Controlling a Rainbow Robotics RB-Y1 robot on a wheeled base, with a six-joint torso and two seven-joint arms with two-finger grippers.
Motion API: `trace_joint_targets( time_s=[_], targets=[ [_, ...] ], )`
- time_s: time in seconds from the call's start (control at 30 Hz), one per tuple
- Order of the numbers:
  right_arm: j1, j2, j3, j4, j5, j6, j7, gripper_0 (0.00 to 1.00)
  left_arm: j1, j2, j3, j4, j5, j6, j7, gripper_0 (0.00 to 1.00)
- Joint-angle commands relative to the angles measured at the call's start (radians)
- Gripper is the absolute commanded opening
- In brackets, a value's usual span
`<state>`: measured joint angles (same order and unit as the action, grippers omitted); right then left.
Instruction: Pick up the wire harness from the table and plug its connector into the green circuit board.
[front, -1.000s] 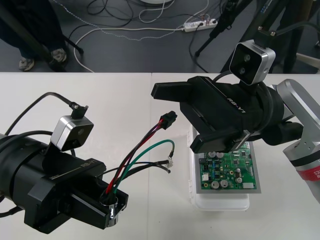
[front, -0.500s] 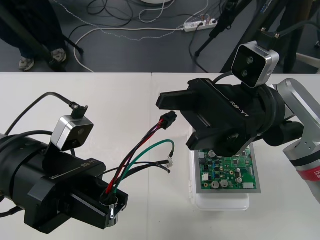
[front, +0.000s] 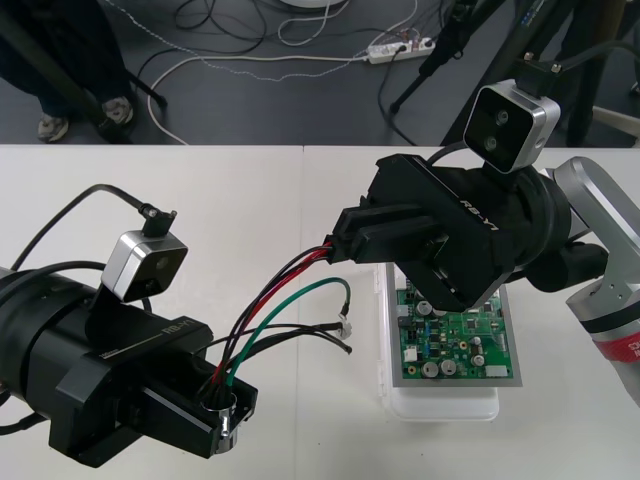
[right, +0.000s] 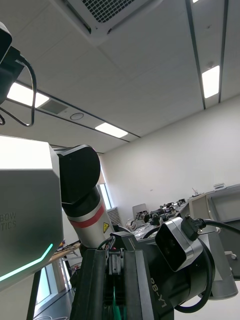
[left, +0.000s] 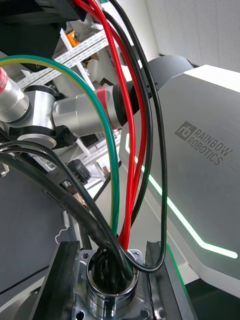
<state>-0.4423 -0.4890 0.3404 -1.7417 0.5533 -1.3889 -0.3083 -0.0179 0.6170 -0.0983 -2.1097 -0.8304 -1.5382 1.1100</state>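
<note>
Wire harness (front: 255, 322) strung between both arms, above the counter (front: 250, 200)
Left end effector (front: 222, 408) is clenched on the metal socket (left: 111, 280), right end effector (front: 350, 238) pinches the wires' other end just beside the green circuit board (front: 455, 340) and its body covers the board's far edge; white base (front: 440, 402) underneath, "RB-Y1" printed on both black bodies

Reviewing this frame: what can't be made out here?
Plug: front view, covered by the right gripper; grasp unconfirmed.
Circuit board: front view, far part under the right gripper; its mating connector is hidden.
Socket: left wrist view, held by the left gripper, flange cut off by the picture's edge.
</note>
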Motion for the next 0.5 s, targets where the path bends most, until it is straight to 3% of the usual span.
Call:
trace_joint_targets(
  time_s=[0.03,0.4,0.43,0.47,0.5],
  targets=[
    [-0.01,-0.01,0.015,-0.032,-0.016,0.008,0.014,0.0,-0.03,-0.022,-0.017,-0.035,0.017,-0.033,0.039,0.0],
    [-0.01,-0.013,0.006,-0.033,-0.016,0.008,0.015,0.0,-0.03,-0.022,-0.015,-0.035,0.022,-0.033,0.034,0.03],
    [-0.01,-0.013,0.006,-0.033,-0.016,0.008,0.015,0.0,-0.03,-0.022,-0.015,-0.035,0.024,-0.033,0.034,0.19],
    [-0.01,-0.014,0.006,-0.032,-0.016,0.008,0.015,0.0,-0.028,-0.023,-0.014,-0.035,0.025,-0.033,0.034,0.5],
    [-0.01,-0.013,0.006,-0.033,-0.016,0.008,0.015,0.0,-0.03,-0.025,-0.014,-0.035,0.025,-0.033,0.034,0.7]
  ],
)
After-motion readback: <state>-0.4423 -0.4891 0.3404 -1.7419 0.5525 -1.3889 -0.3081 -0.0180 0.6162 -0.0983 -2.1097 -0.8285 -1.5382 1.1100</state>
